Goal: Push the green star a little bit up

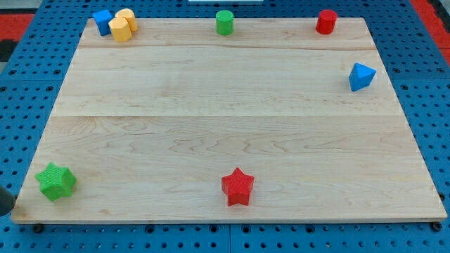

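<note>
While my tip shows only in part at the left edge, so I cannot tell how it stands, the green star [55,180] sits at the table's [211,133] bottom left corner. A red star [238,187] sits near the bottom edge's middle, well apart from it.

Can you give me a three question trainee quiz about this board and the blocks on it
1. True or false: the green star sits near the view's bottom left corner of the board.
2. Which block touches the blue block? A the red star B the yellow block C the green cylinder
3. Fill in: my tip is ___ in this view.

Key: 1 true. 2 B. 3 partly visible.
</note>
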### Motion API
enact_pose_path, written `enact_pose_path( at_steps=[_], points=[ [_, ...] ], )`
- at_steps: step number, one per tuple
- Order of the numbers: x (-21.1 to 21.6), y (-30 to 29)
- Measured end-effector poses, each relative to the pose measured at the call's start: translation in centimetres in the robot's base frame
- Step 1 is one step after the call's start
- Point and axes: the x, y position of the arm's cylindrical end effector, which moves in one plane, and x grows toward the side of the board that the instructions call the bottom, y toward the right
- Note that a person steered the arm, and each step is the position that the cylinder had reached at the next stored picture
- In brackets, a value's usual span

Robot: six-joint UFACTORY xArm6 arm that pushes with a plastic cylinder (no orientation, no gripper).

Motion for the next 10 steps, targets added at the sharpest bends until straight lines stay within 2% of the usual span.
enact_pose_path(
  at_steps=[3,4,5,9,10],
  points=[
    [-0.2,0.7],
    [-0.2,4.8],
    [-0.5,6.1],
    [-3.4,9.8],
    [-5.5,9.8]
  ],
)
